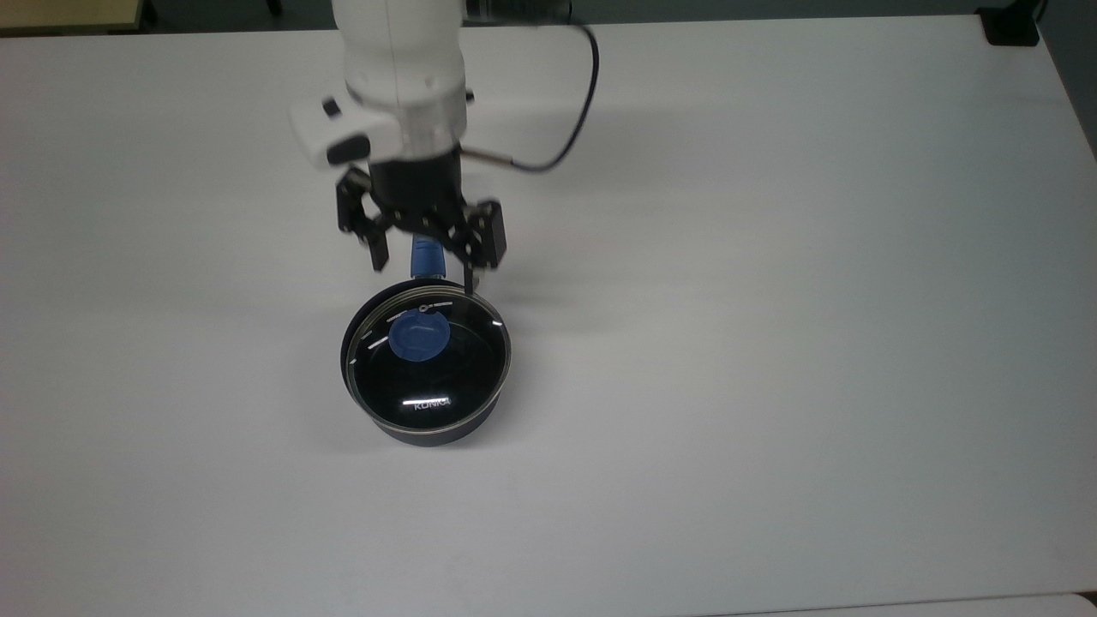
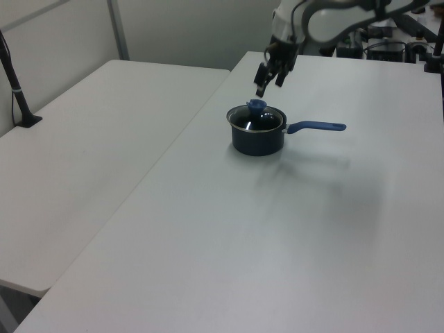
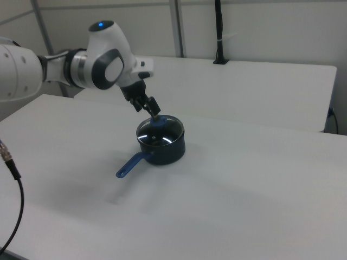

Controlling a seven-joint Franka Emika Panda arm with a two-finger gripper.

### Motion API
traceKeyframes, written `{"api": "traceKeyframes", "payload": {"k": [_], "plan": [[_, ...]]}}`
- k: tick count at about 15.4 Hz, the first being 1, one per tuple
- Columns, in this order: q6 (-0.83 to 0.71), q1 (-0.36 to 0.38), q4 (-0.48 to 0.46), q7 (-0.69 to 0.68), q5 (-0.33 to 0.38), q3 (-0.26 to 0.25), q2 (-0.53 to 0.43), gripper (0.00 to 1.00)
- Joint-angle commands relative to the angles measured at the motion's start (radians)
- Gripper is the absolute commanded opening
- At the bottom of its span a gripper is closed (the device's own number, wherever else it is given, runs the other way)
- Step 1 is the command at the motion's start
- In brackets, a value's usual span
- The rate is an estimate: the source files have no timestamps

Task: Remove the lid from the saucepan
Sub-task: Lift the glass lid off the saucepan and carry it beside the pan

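Note:
The saucepan (image 1: 428, 434) (image 2: 258, 141) (image 3: 167, 153) stands on the white table with its glass lid (image 1: 454, 368) (image 2: 266, 118) (image 3: 162, 135) seated on it. The lid's blue knob (image 1: 418, 335) (image 2: 257, 105) (image 3: 157, 124) is free. In the top view my gripper (image 1: 422, 274) is open, its fingers spread over the handle's root just above the lid's rim. A short piece of the blue handle (image 1: 426, 256) (image 2: 316, 126) (image 3: 129, 165) shows between the fingers. In the left view the gripper (image 2: 268, 87) hovers a little above the knob, touching nothing. The right view has the gripper (image 3: 148, 111) just above and left of the knob.
A second white table (image 2: 83, 159) adjoins on the left view's left, with a black post (image 2: 15, 87) clamped to it. A dark cable (image 1: 572, 120) trails from the arm. A black block (image 1: 1010, 26) sits at the top view's top right corner.

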Motion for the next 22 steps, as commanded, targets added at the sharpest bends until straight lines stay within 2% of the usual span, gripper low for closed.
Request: {"api": "traceKeyframes", "payload": {"k": [1,7,9,11,13,15,20,22], "plan": [[0.067,0.021,0.031,0.108,-0.051,-0.003,0.074,1.00],[0.129,0.021,0.051,0.151,-0.076,-0.003,0.127,1.00],[0.129,0.021,0.057,0.155,-0.076,-0.003,0.129,0.89],[0.129,0.019,0.059,0.155,-0.074,-0.003,0.132,0.71],[0.127,0.018,0.059,0.157,-0.071,-0.003,0.130,0.57],[0.126,0.018,0.059,0.154,-0.073,-0.003,0.127,0.49],[0.103,-0.005,0.053,0.129,-0.076,-0.003,0.063,0.47],[0.003,-0.031,0.051,0.076,-0.074,-0.003,0.019,0.46]]}}
